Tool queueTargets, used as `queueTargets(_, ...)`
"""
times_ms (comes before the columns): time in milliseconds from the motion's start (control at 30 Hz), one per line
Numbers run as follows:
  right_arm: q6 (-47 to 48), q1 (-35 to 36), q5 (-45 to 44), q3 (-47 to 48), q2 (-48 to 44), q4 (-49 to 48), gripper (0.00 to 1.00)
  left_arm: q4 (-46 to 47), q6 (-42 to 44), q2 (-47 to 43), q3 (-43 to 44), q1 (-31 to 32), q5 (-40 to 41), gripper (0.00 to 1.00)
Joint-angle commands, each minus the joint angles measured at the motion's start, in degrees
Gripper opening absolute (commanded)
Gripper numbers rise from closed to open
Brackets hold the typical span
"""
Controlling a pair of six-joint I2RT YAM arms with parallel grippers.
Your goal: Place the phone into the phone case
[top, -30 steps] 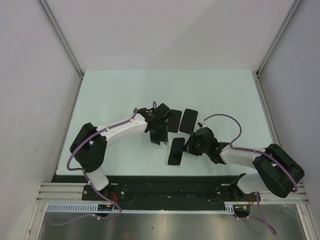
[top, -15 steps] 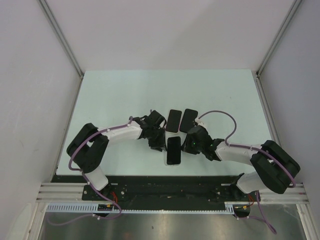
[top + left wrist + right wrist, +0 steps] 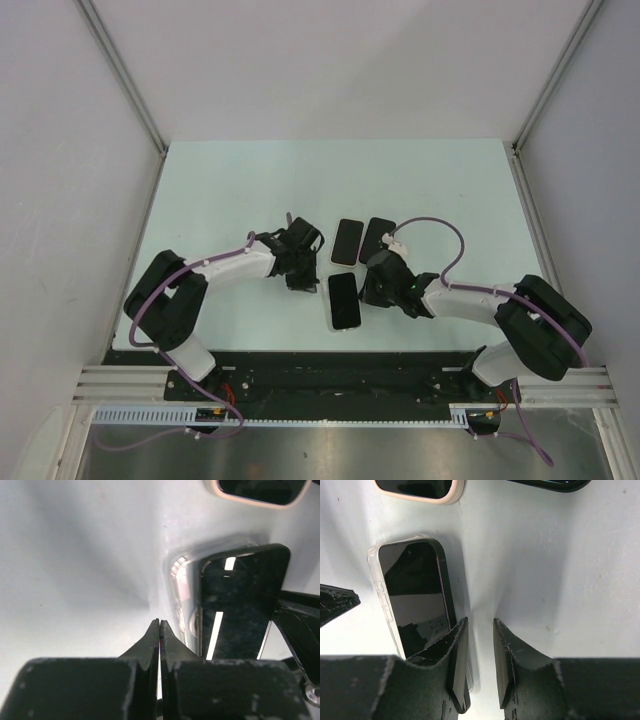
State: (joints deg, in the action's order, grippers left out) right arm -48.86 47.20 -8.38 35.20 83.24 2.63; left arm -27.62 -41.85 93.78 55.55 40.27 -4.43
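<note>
Clear plastic phone case (image 3: pixel 375 580), black glass-faced phone (image 3: pixel 344 300) lying in it, sits at 3 o'clock of the clenched left gripper (image 3: pixel 159 622) and 9 o'clock of the slightly parted, empty right gripper (image 3: pixel 479 622), likely flanked for seating presses.

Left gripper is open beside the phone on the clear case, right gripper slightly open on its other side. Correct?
No: the left gripper is shut, fingers pressed together, as the left wrist view shows. The rest stands: it sits beside the phone on the clear case, with the right gripper slightly open on the other side.
</note>
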Motion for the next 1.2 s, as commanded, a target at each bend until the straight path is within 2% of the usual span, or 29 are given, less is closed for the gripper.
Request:
queueTargets(0,0.4,0.5,-2.3,0.8,1.6,5.0,0.31,-1.2,0.1,-0.7,-1.2,-0.4,5.2,0.00)
queueTargets(167,0.5,0.8,-2.6,1.7,2.1,5.6,0.31,7.1,0.3,0.3,-3.9,-0.4,-2.2,0.00)
queueTargets(433,0.5,2.7,-4.4,4.4,4.1,7.1,0.31,12.2,-1.3,3.3,-5.1,-0.3,-8.9,0.00)
queueTargets(867,0.3,4.8,-6.5,8.3,8.4,9.1,0.31,17.2,-3.2,3.2,-7.7,0.2,-12.1,0.00)
queueTargets(1167,1.7,6.1,-8.8,11.1,9.3,11.9,0.31,17.2,-2.9,3.1,-8.0,0.2,-12.5,0.00)
